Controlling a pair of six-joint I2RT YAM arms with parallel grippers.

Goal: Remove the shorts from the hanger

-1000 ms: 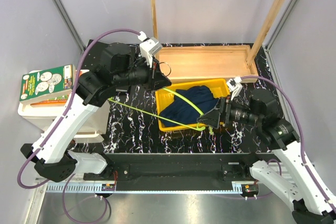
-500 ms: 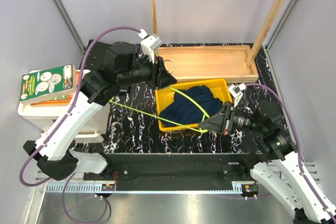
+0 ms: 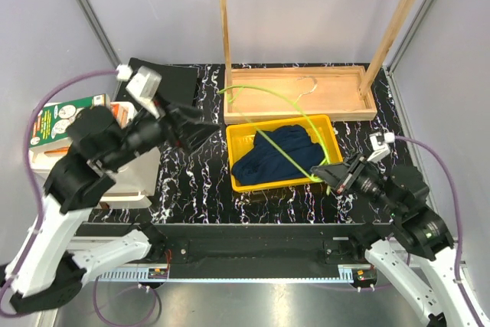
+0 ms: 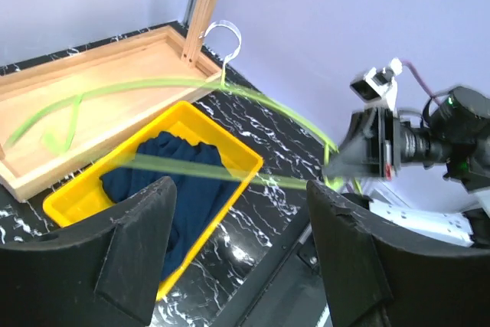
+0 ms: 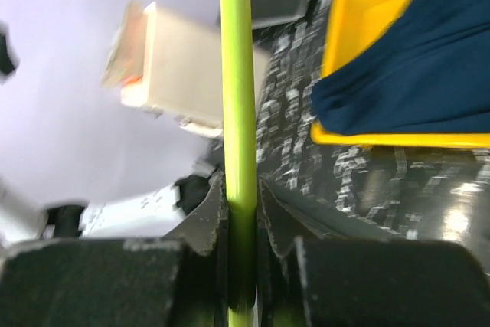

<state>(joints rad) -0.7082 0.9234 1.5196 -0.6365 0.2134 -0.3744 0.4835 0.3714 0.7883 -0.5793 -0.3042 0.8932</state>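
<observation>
The dark navy shorts point(image 3: 277, 155) lie crumpled in the yellow tray point(image 3: 280, 187), off the hanger. The lime-green hanger point(image 3: 285, 155) slants across above the tray, and its silver hook point(image 3: 306, 84) hovers over the wooden tray. My right gripper point(image 3: 325, 177) is shut on the hanger's near-right end; in the right wrist view the green rod point(image 5: 237, 112) runs between the closed fingers point(image 5: 200, 223). My left gripper point(image 3: 200, 132) stands open left of the yellow tray, holding nothing. In the left wrist view, shorts point(image 4: 172, 181) and blurred hanger point(image 4: 191, 168) lie beyond its fingers point(image 4: 142, 246).
A long wooden tray point(image 3: 341, 91) sits behind the yellow one, with the tall wooden rack posts point(image 3: 222, 21) rising from it. A white box point(image 3: 46, 165) with a green package point(image 3: 65, 116) stands at the left edge. A black pad point(image 3: 172, 78) lies back left.
My left gripper let go of the hanger, opened and drew back left. My right gripper shut on the hanger's end and moved a little to the right; the hanger swung over the wooden tray.
</observation>
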